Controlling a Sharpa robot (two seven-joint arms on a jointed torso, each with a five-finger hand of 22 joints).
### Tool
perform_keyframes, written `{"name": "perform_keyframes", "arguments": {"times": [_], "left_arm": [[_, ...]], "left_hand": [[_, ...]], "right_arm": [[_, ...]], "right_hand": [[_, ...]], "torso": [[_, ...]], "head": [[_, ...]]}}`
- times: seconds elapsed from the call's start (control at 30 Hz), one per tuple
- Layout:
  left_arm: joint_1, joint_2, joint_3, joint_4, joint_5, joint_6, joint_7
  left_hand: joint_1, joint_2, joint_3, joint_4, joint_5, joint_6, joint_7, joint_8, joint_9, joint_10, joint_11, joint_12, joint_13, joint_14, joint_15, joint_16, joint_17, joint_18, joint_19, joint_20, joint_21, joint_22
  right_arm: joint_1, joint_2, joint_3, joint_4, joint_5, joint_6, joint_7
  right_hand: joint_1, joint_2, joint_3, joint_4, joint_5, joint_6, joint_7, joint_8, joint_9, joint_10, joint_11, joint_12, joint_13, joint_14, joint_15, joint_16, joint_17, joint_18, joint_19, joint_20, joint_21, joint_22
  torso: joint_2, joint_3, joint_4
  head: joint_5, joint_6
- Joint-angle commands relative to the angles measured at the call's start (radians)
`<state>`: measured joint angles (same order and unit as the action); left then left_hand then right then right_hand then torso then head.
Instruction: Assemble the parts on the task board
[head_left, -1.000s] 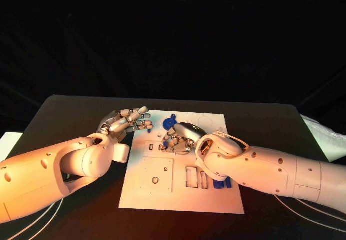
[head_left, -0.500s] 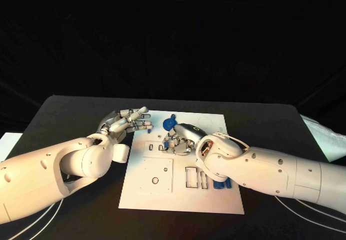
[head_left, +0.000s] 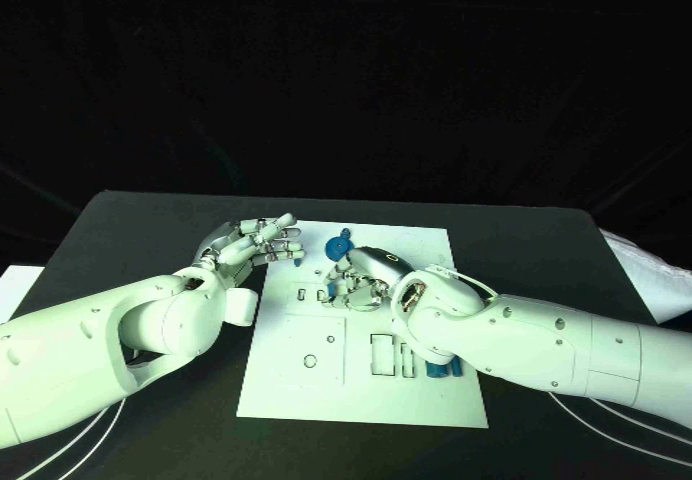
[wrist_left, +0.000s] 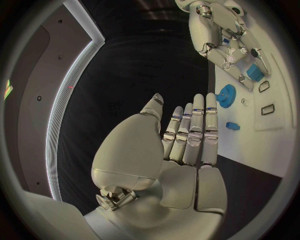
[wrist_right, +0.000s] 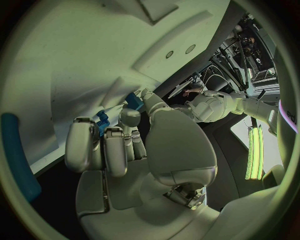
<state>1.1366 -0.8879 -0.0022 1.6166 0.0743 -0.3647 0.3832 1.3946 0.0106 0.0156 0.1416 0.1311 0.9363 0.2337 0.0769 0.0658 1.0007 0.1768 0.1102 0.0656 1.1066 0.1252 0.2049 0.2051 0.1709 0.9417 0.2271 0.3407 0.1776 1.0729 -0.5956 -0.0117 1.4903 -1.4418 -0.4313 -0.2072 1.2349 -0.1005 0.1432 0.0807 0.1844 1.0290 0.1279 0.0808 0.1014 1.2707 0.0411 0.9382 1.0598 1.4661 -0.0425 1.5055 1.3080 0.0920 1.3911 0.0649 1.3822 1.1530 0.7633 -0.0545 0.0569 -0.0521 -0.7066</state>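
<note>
Nothing has really moved: right hand (head_left: 361, 281) pinches a small blue part (wrist_right: 133, 100) over the task board (head_left: 296, 385), left hand (head_left: 248, 243) waits with fingers apart, and a weak pinch could drop it.

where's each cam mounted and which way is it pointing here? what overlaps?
Head: on the robot's head, looking down at the task board; both white arms, left hand, right hand.
Left wrist: behind the left hand, facing past flat, spread fingers to the board's edge, a blue gear-like part.
Right wrist: behind the right hand, facing the board close up, fingers pinching a small blue part.
Shared: head and left wrist both show the board, the gear-like part and the right hand.
</note>
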Motion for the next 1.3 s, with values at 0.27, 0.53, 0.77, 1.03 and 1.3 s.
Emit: {"name": "perform_keyframes", "arguments": {"times": [0.27,0.53,0.77,1.03,1.3], "left_arm": [[0.001,0.004,0.001,-0.004,-0.001,0.027,0.0],[0.001,0.003,0.001,-0.017,-0.067,0.024,-0.036],[0.009,-0.001,0.001,-0.034,-0.223,-0.005,-0.194],[0.079,0.023,0.001,-0.075,-0.616,0.238,-0.628],[0.145,0.091,0.001,-0.109,-0.907,0.434,-0.935]], "left_hand": [[-0.005,0.007,-0.003,-0.006,-0.001,-0.005,0.003,-0.007,-0.001,-0.004,0.004,-0.005,-0.001,-0.005,0.0,-0.005,0.002,0.008,-0.006,0.003,0.005,0.002],[-0.014,0.016,-0.01,-0.018,-0.001,0.017,-0.011,0.001,0.002,0.039,-0.017,0.012,0.006,0.089,-0.028,0.055,0.047,0.013,0.048,-0.017,0.047,0.024],[-0.019,0.016,0.012,-0.002,0.014,0.137,-0.1,0.053,0.02,0.293,-0.122,0.125,0.081,0.41,-0.142,0.539,0.468,0.012,0.253,-0.13,0.256,0.141],[-0.094,0.012,-0.04,0.085,-0.005,0.141,-0.142,0.169,0.081,0.264,-0.155,0.426,0.345,0.4,-0.168,1.074,1.018,0.004,0.252,-0.161,0.496,0.335],[-0.184,0.051,-0.136,0.149,-0.018,0.076,-0.148,0.312,0.182,0.15,-0.167,0.651,0.55,0.41,-0.19,1.172,1.139,-0.028,0.386,-0.176,0.648,0.543]], "right_arm": [[-0.008,-0.015,0.001,0.041,-0.015,-0.143,0.057],[0.004,-0.078,0.024,0.12,0.066,-0.143,0.215],[0.101,-0.207,0.036,0.168,0.338,0.042,0.356],[0.186,-0.342,0.036,0.173,0.659,0.033,0.378],[0.203,-0.382,0.03,0.138,0.733,0.018,0.332]], "right_hand": [[0.012,-0.014,-0.041,0.009,0.005,-0.042,0.012,-0.012,-0.014,-0.035,0.011,-0.03,-0.027,0.074,0.018,-0.012,0.127,-0.01,-0.005,0.013,-0.008,-0.007],[0.02,-0.009,-0.05,0.012,0.008,-0.047,0.013,-0.011,-0.017,-0.037,0.013,-0.026,-0.026,0.071,0.02,-0.021,0.114,-0.009,-0.007,0.016,-0.01,-0.01],[0.07,0.028,-0.056,0.001,-0.015,-0.043,0.014,0.0,-0.022,-0.066,0.013,-0.049,-0.05,0.051,0.022,-0.069,0.042,0.003,-0.043,0.019,-0.047,-0.073],[0.097,0.058,-0.046,-0.008,-0.005,-0.024,0.01,0.015,-0.022,-0.016,0.008,0.03,0.005,0.055,0.016,-0.069,0.046,0.005,-0.046,0.015,-0.056,-0.086],[0.093,0.069,-0.047,-0.003,0.012,-0.027,0.012,0.015,-0.025,-0.023,0.009,0.021,-0.005,0.05,0.016,-0.089,0.019,0.012,-0.06,0.014,-0.076,-0.123]], "torso": [[0.0,0.0013,0.0004],[-0.002,0.002,-0.002],[-0.023,0.0091,-0.0086],[-0.048,0.0213,-0.0257],[-0.062,0.0316,-0.0356]], "head": [[0.001,0.002],[0.006,0.006],[0.019,0.004],[0.04,-0.004],[0.056,-0.015]]}}
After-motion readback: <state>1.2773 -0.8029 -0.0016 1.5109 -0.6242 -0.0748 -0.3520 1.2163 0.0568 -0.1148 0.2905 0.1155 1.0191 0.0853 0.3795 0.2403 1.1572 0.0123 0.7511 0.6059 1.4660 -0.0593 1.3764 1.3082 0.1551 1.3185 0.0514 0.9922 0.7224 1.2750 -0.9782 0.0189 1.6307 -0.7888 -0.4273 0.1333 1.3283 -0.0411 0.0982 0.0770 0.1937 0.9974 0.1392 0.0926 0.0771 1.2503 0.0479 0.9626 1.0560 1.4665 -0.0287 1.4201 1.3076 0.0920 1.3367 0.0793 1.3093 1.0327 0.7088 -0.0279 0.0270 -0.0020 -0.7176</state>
